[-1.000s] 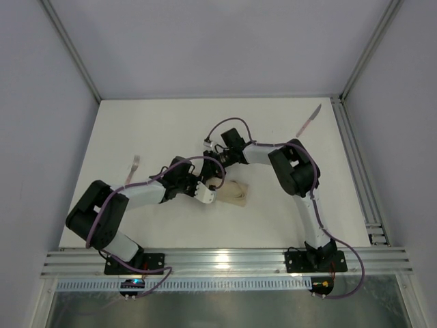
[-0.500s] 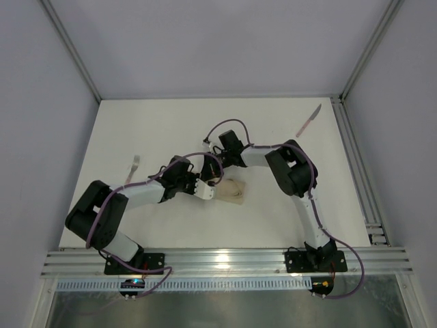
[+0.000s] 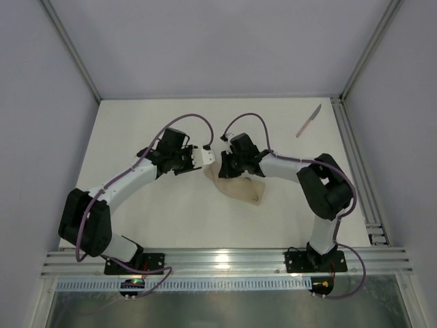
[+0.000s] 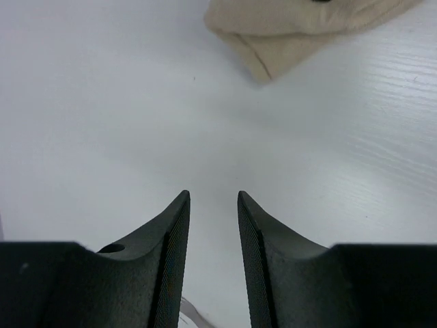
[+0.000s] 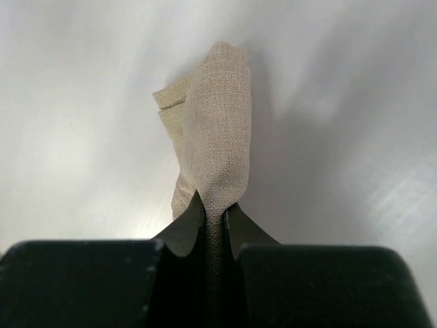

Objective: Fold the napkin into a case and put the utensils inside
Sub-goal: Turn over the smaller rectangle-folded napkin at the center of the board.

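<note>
On the white counter [image 3: 136, 123], the right end effector [image 5: 214, 202] has just pinched the soft beige cloth napkin [image 5: 215, 123] — the left end effector [image 4: 213, 198] sits narrow and empty, so folding can go on.

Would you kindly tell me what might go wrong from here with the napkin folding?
The right gripper pinches only a bunched bit of the napkin, so a pull may slip it free or undo the folds. The left gripper is open and empty, away from the cloth, so nothing pins the other end and it may slide. The knife lies far away, a long reach.
</note>
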Available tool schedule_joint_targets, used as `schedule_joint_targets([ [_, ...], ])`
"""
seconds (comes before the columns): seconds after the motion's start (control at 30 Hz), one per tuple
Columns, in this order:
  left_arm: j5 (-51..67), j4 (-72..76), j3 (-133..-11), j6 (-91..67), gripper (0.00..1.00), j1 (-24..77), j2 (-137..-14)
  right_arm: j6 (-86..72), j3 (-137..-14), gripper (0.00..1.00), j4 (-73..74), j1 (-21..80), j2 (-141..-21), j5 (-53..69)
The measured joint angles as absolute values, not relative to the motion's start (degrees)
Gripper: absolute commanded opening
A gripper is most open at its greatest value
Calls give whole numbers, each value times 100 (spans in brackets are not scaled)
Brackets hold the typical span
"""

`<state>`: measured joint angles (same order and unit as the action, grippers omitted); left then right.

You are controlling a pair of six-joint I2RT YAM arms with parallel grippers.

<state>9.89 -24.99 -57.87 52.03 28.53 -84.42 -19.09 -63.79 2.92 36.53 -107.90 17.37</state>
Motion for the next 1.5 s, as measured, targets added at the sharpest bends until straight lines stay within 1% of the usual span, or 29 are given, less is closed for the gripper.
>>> schedule_joint_targets([
  [0.13, 1011, -3004, -6202, 4737, 37, 2696, -8289, -1492, -6165, 4, 676, 3647, -10121, 425],
  [0.23, 978, -3236, -6311, 4495, 37, 2600, -8241, -1164, -6147, 4, 926, 3647, -9828, -519],
  [0.43, 753, -3400, -6322, 4265, 38, 2475, -8228, -436, -6141, 4, 1297, 3640, -9616, -2344],
  [0.63, 567, -3411, -6322, 4125, 39, 2390, -8221, 609, -6139, 4, 1258, 3750, -9664, -4434],
  [0.73, 530, -3406, -6322, 4069, 40, 2342, -8219, 1194, -6141, 4, 961, 3929, -10005, -5376],
  [0.9, 493, -3374, -6322, 4005, 40, 2239, -8167, 2093, -6173, 4, 368, 4375, -11262, -6394],
  [1.07, 469, -3345, -6322, 3938, 41, 2137, -8071, 2644, -6552, 4, 187, 4989, -12540, -6925],
  [1.1, 464, -3339, -6322, 3933, 41, 2121, -8060, 2587, -6652, 4, 231, 5120, -12689, -7129],
  [1.27, 456, -3326, -6322, 3896, 41, 2049, -8038, 2357, -7264, 4, 617, 5603, -12914, -7074],
  [1.3, 454, -3326, -6322, 3892, 41, 2043, -8038, 2298, -7393, 5, 714, 5682, -12986, -7041],
  [1.33, 456, -3323, -6322, 3887, 41, 2043, -8038, 2246, -7542, 9, 843, 5756, -13080, -7048],
  [1.37, 456, -3323, -6322, 3879, 41, 2043, -8038, 2196, -7693, 14, 974, 5811, -13174, -7089],
  [1.4, 456, -3326, -6322, 3870, 41, 2043, -8038, 2128, -7843, 22, 1146, 5857, -13253, -7111],
  [1.5, 449, -3317, -6322, 3835, 42, 2043, -8038, 1927, -8128, 33, 1518, 5909, -13338, -7028],
])
